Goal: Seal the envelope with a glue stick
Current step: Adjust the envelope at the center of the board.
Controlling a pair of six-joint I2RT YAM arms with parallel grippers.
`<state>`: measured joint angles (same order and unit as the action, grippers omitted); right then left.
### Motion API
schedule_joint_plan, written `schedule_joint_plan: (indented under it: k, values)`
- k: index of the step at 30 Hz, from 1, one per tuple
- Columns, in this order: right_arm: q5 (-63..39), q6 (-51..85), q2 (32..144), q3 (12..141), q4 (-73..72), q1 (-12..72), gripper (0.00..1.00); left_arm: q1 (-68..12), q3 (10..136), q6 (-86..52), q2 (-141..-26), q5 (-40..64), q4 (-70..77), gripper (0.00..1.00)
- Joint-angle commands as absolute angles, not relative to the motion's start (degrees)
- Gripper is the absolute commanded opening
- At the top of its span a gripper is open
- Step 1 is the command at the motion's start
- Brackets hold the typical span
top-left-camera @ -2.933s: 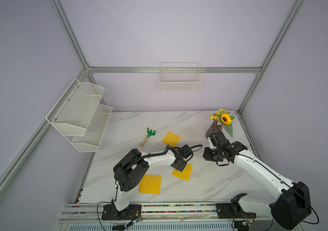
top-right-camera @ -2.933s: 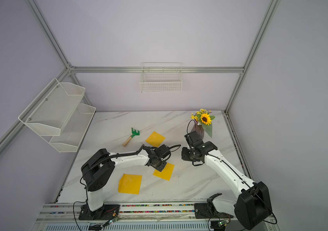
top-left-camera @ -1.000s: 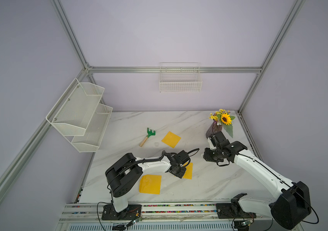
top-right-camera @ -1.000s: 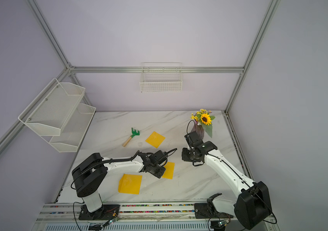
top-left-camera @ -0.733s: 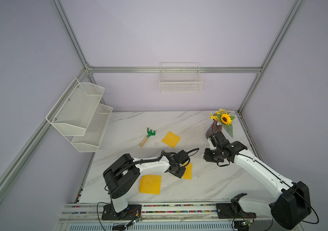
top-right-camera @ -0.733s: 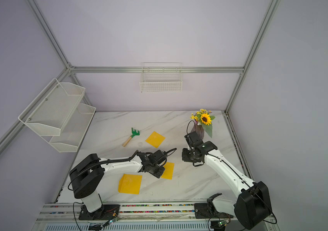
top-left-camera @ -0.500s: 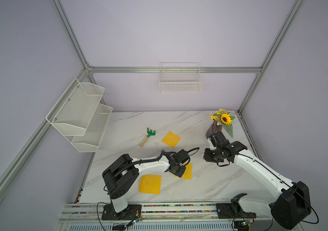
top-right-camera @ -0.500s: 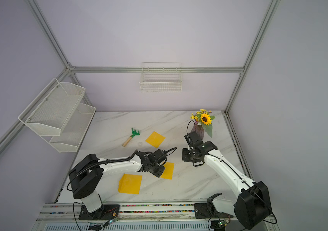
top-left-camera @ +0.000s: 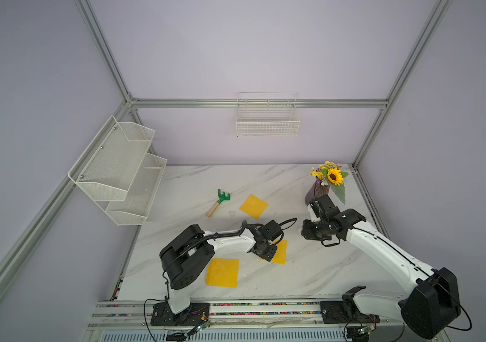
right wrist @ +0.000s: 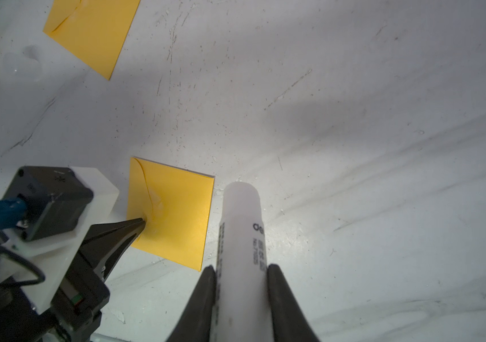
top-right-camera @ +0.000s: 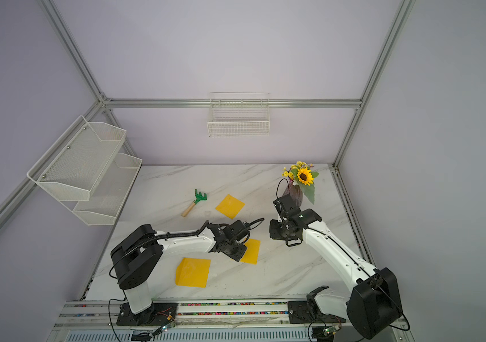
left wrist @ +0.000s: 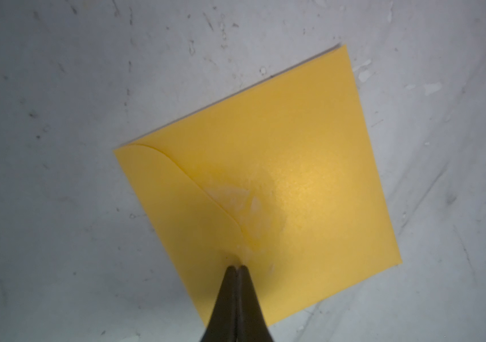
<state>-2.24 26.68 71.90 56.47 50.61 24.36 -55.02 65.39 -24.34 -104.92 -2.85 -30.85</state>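
Observation:
A yellow envelope [left wrist: 280, 165] lies flat on the marble table, flap folded down, with a pale smear by the flap's edge. It also shows in both top views [top-left-camera: 281, 252] [top-right-camera: 253, 251] and in the right wrist view [right wrist: 176, 213]. My left gripper [left wrist: 237, 268] is shut with nothing between its fingers, its joined tips pressing on the flap's point; the right wrist view shows it [top-left-camera: 268, 255] [top-right-camera: 236, 255]. Right of the envelope, my right gripper [right wrist: 241, 269] [top-left-camera: 310, 235] is shut on the glue stick [right wrist: 241, 225], a white tube with dark print held above the table.
Two more yellow envelopes lie at the back [top-left-camera: 253, 206] and at the front left [top-left-camera: 223, 272]. A green toy rake [top-left-camera: 219, 201] and a small clear cap [right wrist: 25, 63] lie behind. A vase of sunflowers [top-left-camera: 316, 192] stands right behind the right arm.
Since about three seconds ago the left gripper has moved toward the front. Over the last second it barely shifts. The right arm holds still.

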Motion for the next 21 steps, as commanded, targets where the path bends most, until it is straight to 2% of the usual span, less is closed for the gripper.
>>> schedule_joint_plan:
  k: [1, 10, 21]
  values:
    - [-1.6, 26.0, 71.9, 58.0, 50.8, 24.0, 0.0, -54.0, 66.5, -22.9, -103.0, -4.0, -31.0, 0.04]
    - [-1.5, 26.0, 72.0, 58.2, 51.2, 24.0, 0.0, -52.4, 69.7, -21.8, -105.5, -1.6, -29.6, 0.05]
    - [-0.8, 25.9, 71.8, 58.0, 51.6, 24.0, 0.0, -51.8, 67.0, -23.3, -109.2, 0.1, -27.7, 0.05]
